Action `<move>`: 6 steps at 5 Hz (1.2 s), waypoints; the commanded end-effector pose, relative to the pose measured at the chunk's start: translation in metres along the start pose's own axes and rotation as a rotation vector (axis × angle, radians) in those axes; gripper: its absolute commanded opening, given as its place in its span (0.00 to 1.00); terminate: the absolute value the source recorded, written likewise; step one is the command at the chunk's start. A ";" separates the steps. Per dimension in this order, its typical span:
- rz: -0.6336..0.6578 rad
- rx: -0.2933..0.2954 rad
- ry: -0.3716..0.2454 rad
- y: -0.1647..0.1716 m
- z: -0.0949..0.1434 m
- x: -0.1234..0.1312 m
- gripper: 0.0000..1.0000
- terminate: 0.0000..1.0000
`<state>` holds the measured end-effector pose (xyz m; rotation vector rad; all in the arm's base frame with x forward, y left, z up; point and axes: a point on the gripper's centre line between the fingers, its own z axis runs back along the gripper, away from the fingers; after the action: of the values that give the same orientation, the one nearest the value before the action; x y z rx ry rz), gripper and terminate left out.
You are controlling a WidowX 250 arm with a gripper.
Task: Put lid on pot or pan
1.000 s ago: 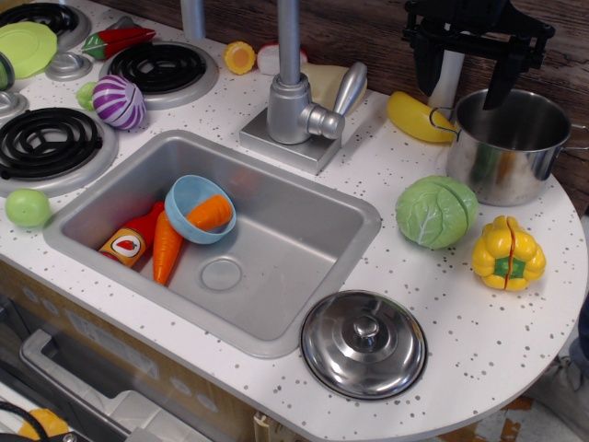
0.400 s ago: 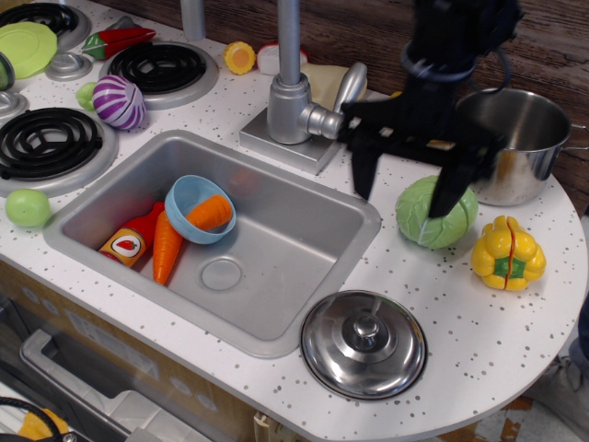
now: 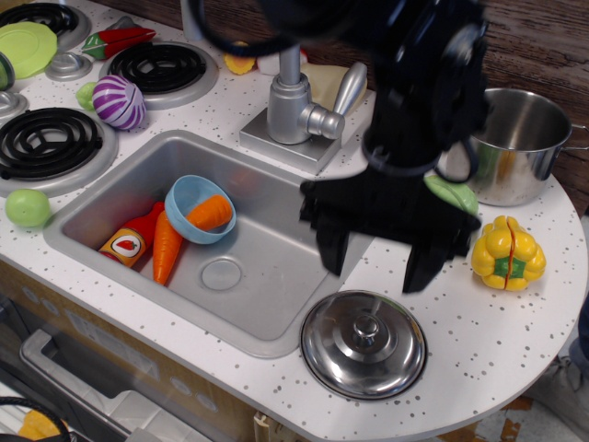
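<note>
The shiny domed lid (image 3: 364, 343) with a small central knob lies flat on the white counter at the front, right of the sink. The shiny steel pot (image 3: 518, 143) stands upright and open at the back right. My black gripper (image 3: 375, 269) hangs open just above and behind the lid, its two fingers (image 3: 332, 250) spread wide and empty. The arm hides most of the green cabbage (image 3: 453, 195).
A grey sink (image 3: 293, 239) holds a blue bowl (image 3: 198, 208) with a carrot, another carrot and a ketchup bottle. A faucet (image 3: 293, 101) stands behind it. A yellow pepper (image 3: 508, 252) sits right of the gripper. Burners and toy vegetables lie at the left.
The gripper has moved from the pot at the back right forward and down, past the cabbage, to just above the lid. It stays open. Nothing else moved.
</note>
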<state>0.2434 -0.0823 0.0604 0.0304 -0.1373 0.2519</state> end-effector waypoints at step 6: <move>-0.038 -0.087 -0.075 -0.007 -0.042 -0.011 1.00 0.00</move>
<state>0.2345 -0.0886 0.0116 -0.0317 -0.1915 0.2017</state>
